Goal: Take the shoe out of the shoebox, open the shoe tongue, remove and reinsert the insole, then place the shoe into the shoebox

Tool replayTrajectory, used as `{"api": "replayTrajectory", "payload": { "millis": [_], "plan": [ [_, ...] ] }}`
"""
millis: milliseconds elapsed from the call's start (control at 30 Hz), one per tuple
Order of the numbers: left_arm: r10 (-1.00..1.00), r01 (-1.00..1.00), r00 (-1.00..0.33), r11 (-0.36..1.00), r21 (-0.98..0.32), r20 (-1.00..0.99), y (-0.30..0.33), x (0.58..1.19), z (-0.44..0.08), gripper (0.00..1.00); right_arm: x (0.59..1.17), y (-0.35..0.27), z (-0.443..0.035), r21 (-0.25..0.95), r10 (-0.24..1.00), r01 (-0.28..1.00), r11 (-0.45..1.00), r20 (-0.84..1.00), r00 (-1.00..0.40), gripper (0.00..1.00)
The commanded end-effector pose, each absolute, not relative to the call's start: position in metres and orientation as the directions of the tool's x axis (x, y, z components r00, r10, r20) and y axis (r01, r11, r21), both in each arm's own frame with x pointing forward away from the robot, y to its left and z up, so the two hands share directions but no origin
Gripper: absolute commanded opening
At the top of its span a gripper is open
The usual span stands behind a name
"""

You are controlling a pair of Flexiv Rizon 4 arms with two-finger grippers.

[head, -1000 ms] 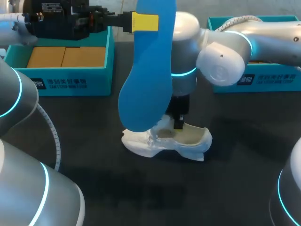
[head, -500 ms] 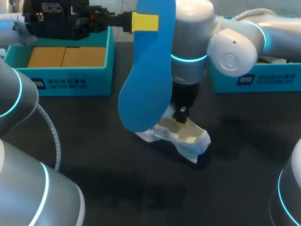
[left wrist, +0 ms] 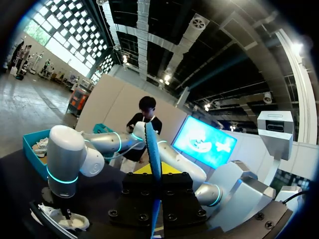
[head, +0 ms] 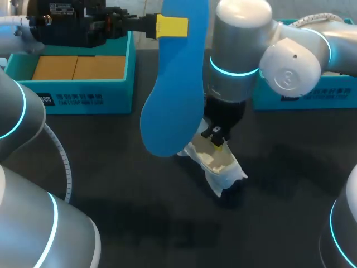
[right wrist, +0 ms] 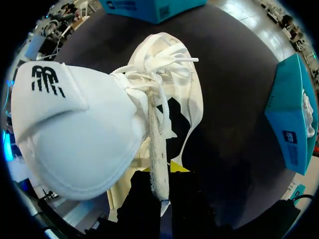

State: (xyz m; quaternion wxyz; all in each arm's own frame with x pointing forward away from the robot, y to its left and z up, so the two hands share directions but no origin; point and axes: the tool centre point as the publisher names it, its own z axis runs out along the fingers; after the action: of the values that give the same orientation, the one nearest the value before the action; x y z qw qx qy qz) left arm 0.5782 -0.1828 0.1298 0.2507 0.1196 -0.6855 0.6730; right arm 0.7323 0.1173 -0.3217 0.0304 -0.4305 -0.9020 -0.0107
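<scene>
White lace-up shoe (head: 218, 164) hangs tilted near the table's middle, a little toward the right edge. The right gripper (head: 216, 139) has its fingers clamped on the shoe's side wall beside the laces. Whether its low end touches the table I cannot tell. It looks light, with a soft upper that folds under a pinch, so I judge the firmer collar or heel the safer hold.

Counting from the left:
- One teal open box (head: 83, 96) sits at the far left corner, with two tan cardboard panels (head: 78, 67) inside.
- One blue foam insole (head: 173, 95), thin and probably bendy, dangles from the left gripper (head: 170, 26). That gripper's fingers are pressed onto its middle part, which is the sensible place to hold it.
- One shoe.
- One second teal box (head: 329, 96) sits at the far right corner.
</scene>
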Motion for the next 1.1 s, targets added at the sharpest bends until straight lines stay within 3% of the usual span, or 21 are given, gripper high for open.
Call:
{"api": "replayTrajectory", "payload": {
  "millis": [33,467,1100],
  "plan": [
    [0.174,-0.501,-0.846,0.068,-0.863,0.505,-0.184,0.579,0.13,0.0,0.722,0.115,-0.325,0.019,0.824,0.826,0.563,0.063,-0.563,0.0],
    [0.174,-0.501,-0.846,0.068,-0.863,0.505,-0.184,0.579,0.13,0.0,0.71,0.117,-0.331,0.124,0.909,0.913,0.389,0.111,-0.403,0.0],
    [0.174,-0.501,-0.846,0.068,-0.863,0.505,-0.184,0.579,0.13,0.0,0.687,0.107,-0.343,0.176,0.963,0.963,0.204,0.142,-0.229,0.0]
  ]
}}
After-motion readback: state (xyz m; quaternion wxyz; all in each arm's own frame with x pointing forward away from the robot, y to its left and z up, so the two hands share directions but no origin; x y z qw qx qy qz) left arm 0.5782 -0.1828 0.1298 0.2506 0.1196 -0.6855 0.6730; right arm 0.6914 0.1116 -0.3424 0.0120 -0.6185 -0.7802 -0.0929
